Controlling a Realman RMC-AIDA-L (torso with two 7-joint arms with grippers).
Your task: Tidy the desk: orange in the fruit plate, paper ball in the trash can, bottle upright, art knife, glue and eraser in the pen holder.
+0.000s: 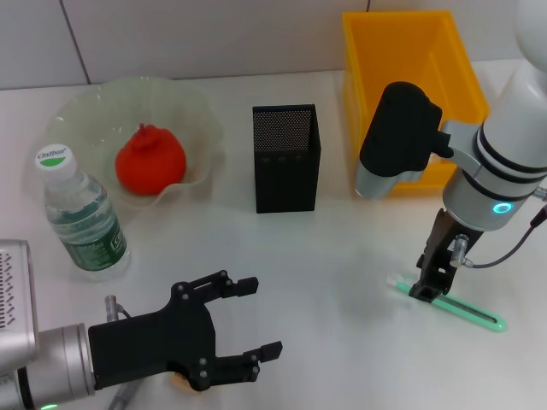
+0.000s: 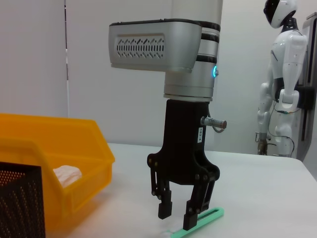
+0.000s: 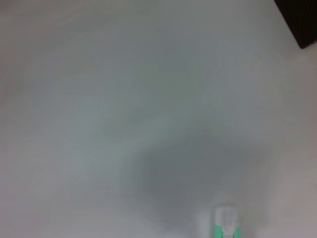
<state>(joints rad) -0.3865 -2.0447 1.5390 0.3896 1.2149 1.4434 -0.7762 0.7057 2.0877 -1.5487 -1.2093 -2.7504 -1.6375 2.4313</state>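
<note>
Your right gripper (image 1: 430,289) is down on the tabletop (image 1: 342,256), fingers narrowly open astride the green art knife (image 1: 451,307). Left gripper (image 1: 248,329) idles wide open, near edge. Orange (image 1: 150,161) in fruit plate (image 1: 192,107); bottle (image 1: 81,213) upright; paper ball (image 2: 67,174) in trash can (image 1: 410,51); pen holder (image 1: 286,158) mid-table.

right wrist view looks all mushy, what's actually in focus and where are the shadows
Right wrist view: nearly nothing is sharp, only a soft dark shadow patch on the table and a blurred green art knife tip. Head view: crisp, with a faint shadow under the right end effector. Left wrist view: sharp, evenly lit, trash can clear.
</note>
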